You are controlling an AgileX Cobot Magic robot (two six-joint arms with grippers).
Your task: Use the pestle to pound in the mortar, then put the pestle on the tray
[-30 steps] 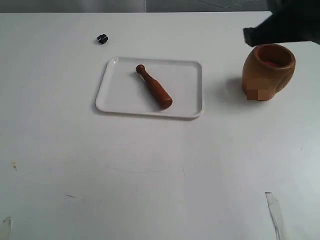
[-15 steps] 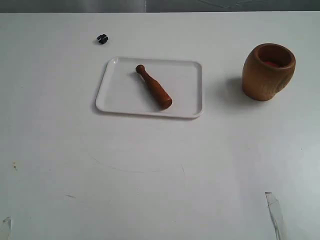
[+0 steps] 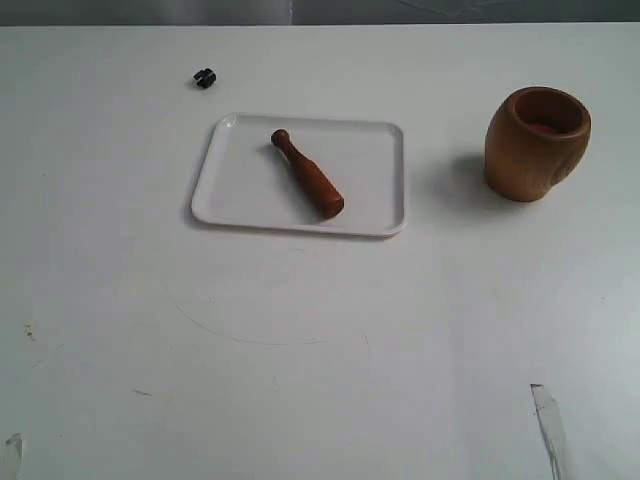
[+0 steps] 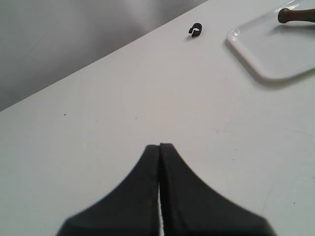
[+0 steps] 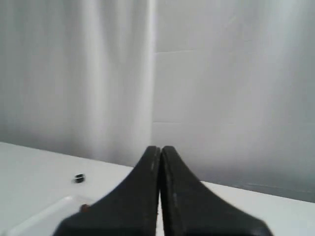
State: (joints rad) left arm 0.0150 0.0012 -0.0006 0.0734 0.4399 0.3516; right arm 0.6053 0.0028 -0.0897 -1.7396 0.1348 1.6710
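Note:
The reddish-brown pestle (image 3: pixel 308 174) lies diagonally on the flat white tray (image 3: pixel 240 200) in the exterior view, knob end toward the back. The brown wooden mortar (image 3: pixel 535 145) stands upright on the table to the tray's right, apart from it. Neither arm shows in the exterior view. My left gripper (image 4: pixel 160 146) is shut and empty, above bare table; a tray corner (image 4: pixel 266 51) and the pestle's end (image 4: pixel 297 15) show far ahead of it. My right gripper (image 5: pixel 160 148) is shut and empty, facing a white curtain; the tray's corner (image 5: pixel 54 211) peeks beside it.
A small black clip (image 3: pixel 204 77) lies on the table behind the tray's left end, also seen from the left wrist as the clip (image 4: pixel 195 30) and from the right wrist as the clip (image 5: pixel 78 178). A strip of clear tape (image 3: pixel 548 425) sits near the front right edge.
One second ago a dark arm hung over the mortar at the upper right of the exterior view. It has since withdrawn out of that view. Pestle, tray and mortar stayed put.

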